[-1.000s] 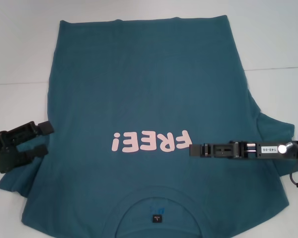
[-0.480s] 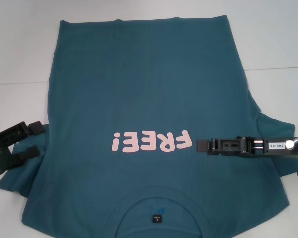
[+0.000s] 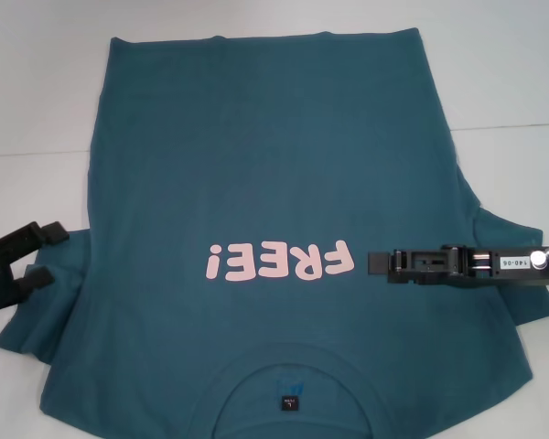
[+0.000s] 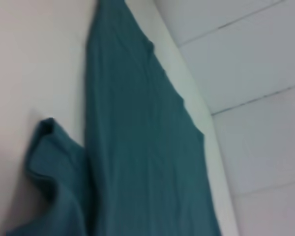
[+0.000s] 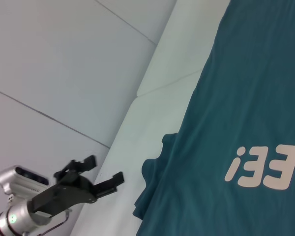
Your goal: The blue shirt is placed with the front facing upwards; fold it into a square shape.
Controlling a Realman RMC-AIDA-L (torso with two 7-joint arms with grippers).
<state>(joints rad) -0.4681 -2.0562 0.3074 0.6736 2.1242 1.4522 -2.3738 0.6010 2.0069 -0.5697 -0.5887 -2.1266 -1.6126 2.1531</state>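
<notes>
I judged the blue shirt (image 3: pixel 274 183) light and limp; best grips were its sleeve edges. Left gripper (image 3: pixel 38 254) jaws stood apart; right gripper (image 3: pixel 377 263) jaws: also apart.

- The blue shirt (image 3: pixel 274 183) bears pink lettering (image 3: pixel 280 262) reading "FREE!", seen upside down in the head view, across the chest toward the near edge of the desk.
- The right wrist view shows part of the same lettering (image 5: pixel 268 167), upside down as "!EE".
- A small black label (image 3: pixel 290 401) inside the collar carries tiny white marks, too small to read.
- A white sticker (image 3: pixel 512 262) on the right pincer (image 3: pixel 377 263) reads roughly "140-06".
</notes>
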